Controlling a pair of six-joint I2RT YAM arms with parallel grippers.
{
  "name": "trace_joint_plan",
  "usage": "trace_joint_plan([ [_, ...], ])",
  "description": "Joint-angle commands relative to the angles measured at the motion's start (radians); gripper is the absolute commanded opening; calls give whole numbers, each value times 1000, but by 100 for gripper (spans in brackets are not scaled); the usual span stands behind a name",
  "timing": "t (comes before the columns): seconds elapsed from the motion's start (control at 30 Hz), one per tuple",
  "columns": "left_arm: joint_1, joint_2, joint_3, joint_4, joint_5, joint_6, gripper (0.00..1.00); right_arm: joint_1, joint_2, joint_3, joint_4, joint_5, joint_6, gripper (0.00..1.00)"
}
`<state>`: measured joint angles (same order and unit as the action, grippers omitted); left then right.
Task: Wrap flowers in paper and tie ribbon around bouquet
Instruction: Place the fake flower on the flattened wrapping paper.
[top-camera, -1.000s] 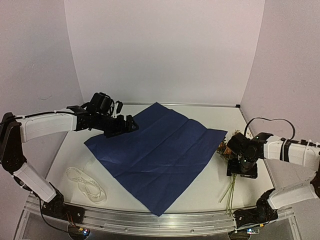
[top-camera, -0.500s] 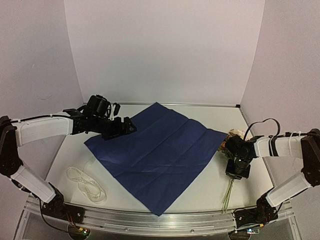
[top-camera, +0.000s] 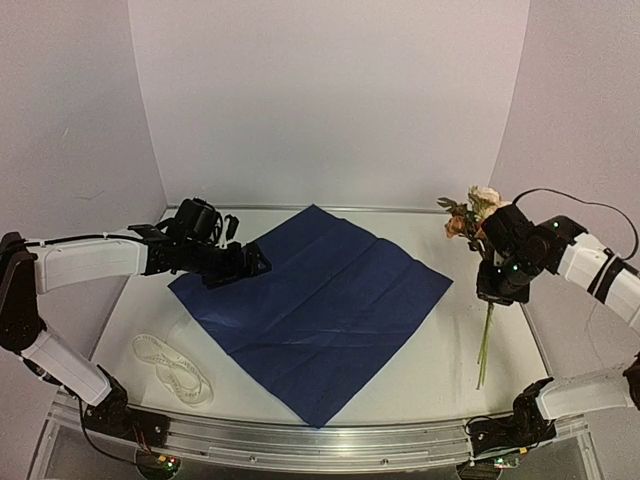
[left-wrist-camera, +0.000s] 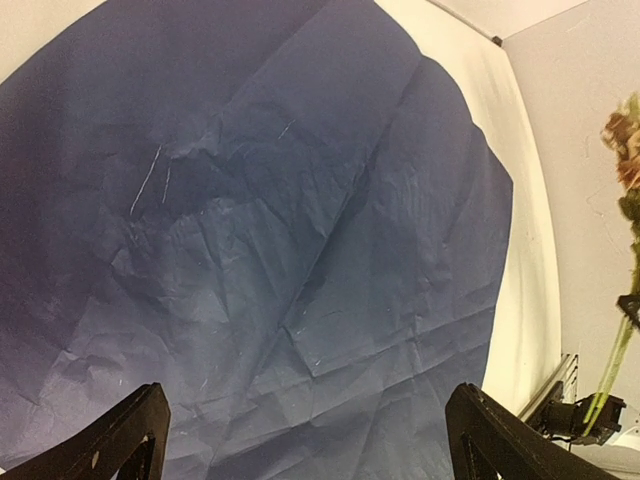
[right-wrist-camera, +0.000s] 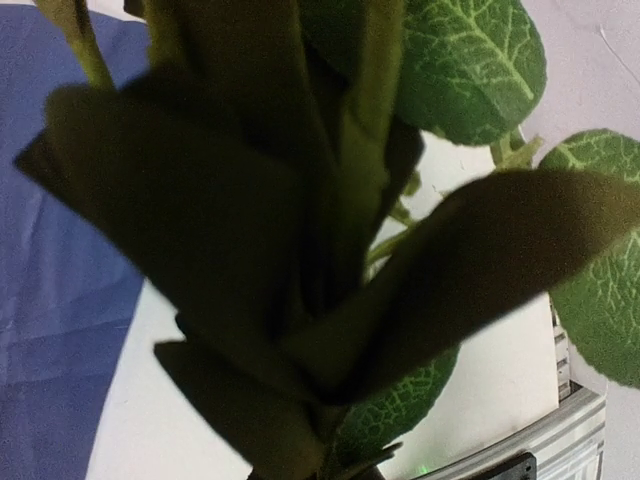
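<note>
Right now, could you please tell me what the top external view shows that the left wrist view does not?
Only the top external view shows the ribbon lying loose near the left arm's base, and the right end effector shut on the stems of the flowers, blooms up. Only the left wrist view shows the fine creases in the paper, with the left end effector open over it. Both show the dark-blue paper spread flat and the flowers at its right.

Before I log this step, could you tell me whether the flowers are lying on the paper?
No, the right gripper holds the flowers in the air, to the right of the paper, stems hanging down.
</note>
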<state>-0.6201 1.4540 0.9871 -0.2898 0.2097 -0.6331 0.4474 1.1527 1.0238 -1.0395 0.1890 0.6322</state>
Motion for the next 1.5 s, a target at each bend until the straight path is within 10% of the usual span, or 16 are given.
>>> trace_joint_plan([
  [0.0,2,-5,-27,34,-13,-25,100,28,159,204,42,-174,-86,0],
  [0.77,17,-92,-83,-50,-68,-54,100,173,1379,1356,525,-689,122,0],
  [1.33,26,-47,-41,-85,-89,-45,100,175,1425,1313,413,-714,13,0],
  [1.47,37,-40,-35,-86,-87,-47,100,189,1394,1270,370,-675,-40,15],
])
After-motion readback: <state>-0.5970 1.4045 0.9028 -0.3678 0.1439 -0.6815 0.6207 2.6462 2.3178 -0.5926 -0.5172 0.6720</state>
